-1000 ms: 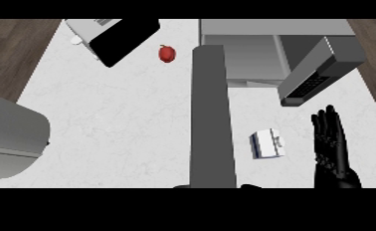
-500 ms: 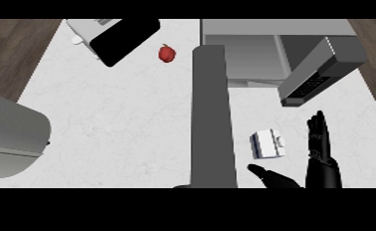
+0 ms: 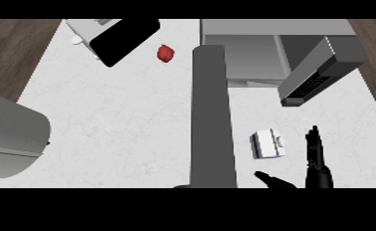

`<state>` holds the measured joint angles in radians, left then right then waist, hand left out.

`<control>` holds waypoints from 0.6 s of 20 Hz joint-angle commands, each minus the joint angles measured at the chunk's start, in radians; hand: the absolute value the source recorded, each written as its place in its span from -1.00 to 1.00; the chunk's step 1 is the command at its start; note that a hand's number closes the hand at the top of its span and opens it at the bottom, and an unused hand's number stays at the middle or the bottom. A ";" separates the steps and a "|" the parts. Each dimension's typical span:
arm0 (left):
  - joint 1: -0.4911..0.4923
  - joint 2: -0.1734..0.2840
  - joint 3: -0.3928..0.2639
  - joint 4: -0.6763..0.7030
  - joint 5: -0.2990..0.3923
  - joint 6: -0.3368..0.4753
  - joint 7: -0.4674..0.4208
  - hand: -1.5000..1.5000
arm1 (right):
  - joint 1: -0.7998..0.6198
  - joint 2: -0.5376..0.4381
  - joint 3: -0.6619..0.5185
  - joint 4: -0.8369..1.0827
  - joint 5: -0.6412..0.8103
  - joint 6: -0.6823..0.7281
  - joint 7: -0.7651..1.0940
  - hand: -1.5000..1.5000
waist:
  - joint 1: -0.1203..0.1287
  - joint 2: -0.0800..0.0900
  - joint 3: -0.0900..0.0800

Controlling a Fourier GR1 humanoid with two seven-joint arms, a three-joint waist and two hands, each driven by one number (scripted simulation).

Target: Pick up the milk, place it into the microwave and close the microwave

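While my right hand (image 3: pixel 317 158) hangs at the milk's (image 3: pixel 268 143) three o'clock, fingers straight and spread from the thumb, I'm approaching; closing round it comes next.

The white, faintly marbled desk (image 3: pixel 125 115) fills most of the head view. 1 small red object (image 3: pixel 166 53) lies on it near the far edge, just right of a black slanted panel (image 3: pixel 126 39) that belongs to a pale appliance in the upper-left corner. A small white round item (image 3: pixel 76 40) sits left of that panel. A grey curved body (image 3: pixel 21 135) juts in at the left edge. Dark wood floor (image 3: pixel 22 51) shows beyond the desk's left side.
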<state>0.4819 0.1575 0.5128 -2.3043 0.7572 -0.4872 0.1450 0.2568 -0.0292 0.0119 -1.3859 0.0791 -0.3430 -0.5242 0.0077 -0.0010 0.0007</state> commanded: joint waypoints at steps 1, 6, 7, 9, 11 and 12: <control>0.036 -0.076 -0.012 -0.046 -0.009 -0.053 -0.016 -1.00 | -0.062 -0.040 -0.070 0.170 -0.025 0.034 -0.083 -1.00 | 0.002 0.000 0.000; 0.068 -0.071 0.050 -0.007 0.057 -0.134 -0.024 -1.00 | -0.186 0.003 -0.105 0.447 -0.020 -0.004 -0.270 -1.00 | 0.004 0.000 0.000; 0.037 -0.090 0.022 0.004 -0.012 -0.144 -0.030 -1.00 | -0.185 -0.031 -0.128 0.480 -0.033 0.027 -0.290 -1.00 | 0.001 0.001 0.000; 0.091 -0.058 0.069 -0.077 0.110 -0.108 0.030 -1.00 | -0.237 -0.005 -0.138 0.565 -0.024 -0.003 -0.341 -1.00 | 0.006 0.000 0.000; 0.055 -0.078 0.034 -0.069 0.065 -0.089 0.052 -1.00 | -0.240 -0.052 -0.172 0.624 -0.069 0.092 -0.405 -1.00 | 0.001 0.001 0.000; 0.051 -0.033 0.101 -0.003 0.124 -0.133 0.025 -1.00 | -0.296 -0.007 -0.172 0.695 -0.055 0.040 -0.417 -1.00 | 0.004 0.001 0.000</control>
<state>0.5209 0.1053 0.5656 -2.2995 0.8015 -0.5881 0.1573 0.0309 -0.0500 -0.1236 -0.8483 0.0417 -0.3110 -0.8465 0.0105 -0.0004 0.0005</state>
